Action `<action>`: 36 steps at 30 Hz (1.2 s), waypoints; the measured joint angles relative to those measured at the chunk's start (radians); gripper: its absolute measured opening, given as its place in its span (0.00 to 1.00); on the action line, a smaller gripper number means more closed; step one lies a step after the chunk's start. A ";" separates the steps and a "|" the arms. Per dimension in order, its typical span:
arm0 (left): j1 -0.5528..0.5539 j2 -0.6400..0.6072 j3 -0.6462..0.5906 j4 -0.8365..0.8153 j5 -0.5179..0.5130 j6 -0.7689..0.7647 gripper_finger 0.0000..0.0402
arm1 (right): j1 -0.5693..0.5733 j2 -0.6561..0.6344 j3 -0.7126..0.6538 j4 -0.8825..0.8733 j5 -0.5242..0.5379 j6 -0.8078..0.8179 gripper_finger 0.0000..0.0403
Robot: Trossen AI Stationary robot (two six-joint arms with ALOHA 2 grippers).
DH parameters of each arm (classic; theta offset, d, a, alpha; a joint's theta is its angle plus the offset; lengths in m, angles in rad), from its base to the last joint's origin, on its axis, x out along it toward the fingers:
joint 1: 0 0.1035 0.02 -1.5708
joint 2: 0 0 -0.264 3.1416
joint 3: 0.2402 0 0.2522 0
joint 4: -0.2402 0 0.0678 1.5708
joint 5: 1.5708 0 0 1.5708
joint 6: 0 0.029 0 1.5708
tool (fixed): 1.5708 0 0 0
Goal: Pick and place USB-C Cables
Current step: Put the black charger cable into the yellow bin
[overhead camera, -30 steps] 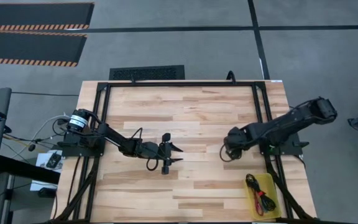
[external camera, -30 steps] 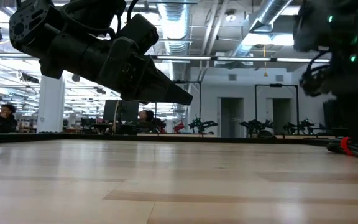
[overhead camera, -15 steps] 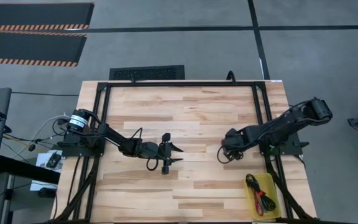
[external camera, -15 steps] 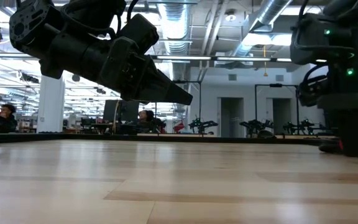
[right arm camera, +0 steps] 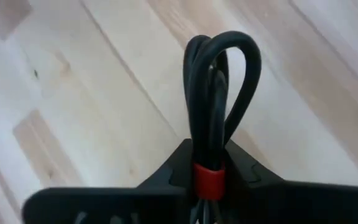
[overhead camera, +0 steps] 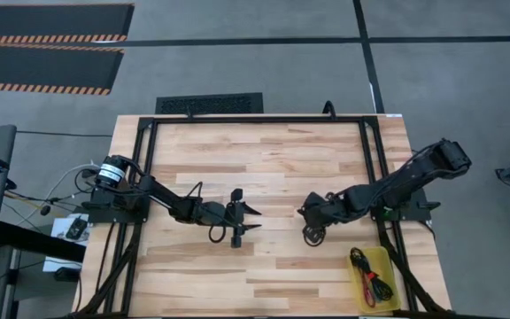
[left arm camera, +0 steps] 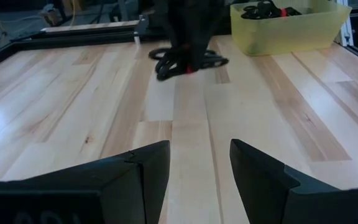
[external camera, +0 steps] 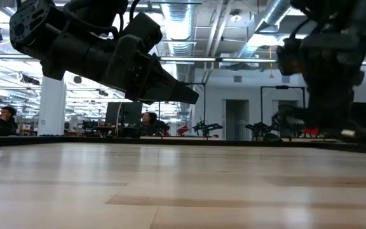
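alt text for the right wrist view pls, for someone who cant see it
The right gripper is shut on a black cable bundle with a red band, its loop sticking out past the dark fingers. Behind it is only the light wooden table.

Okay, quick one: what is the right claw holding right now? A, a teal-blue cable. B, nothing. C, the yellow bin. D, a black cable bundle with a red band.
D: the right claw is shut on a black cable bundle with a red band.
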 joint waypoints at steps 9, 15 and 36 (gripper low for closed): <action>0.005 0.000 0.000 0.000 0.000 0.007 0.40 | 0.101 -0.001 0.245 -0.317 -0.045 0.002 0.13; 0.011 0.000 0.000 -0.001 0.000 0.025 0.40 | 0.255 -0.001 0.397 -0.579 -0.139 0.146 0.13; 0.093 0.000 0.001 0.067 0.060 0.109 0.40 | 0.858 0.107 0.379 -0.531 -0.155 1.221 0.13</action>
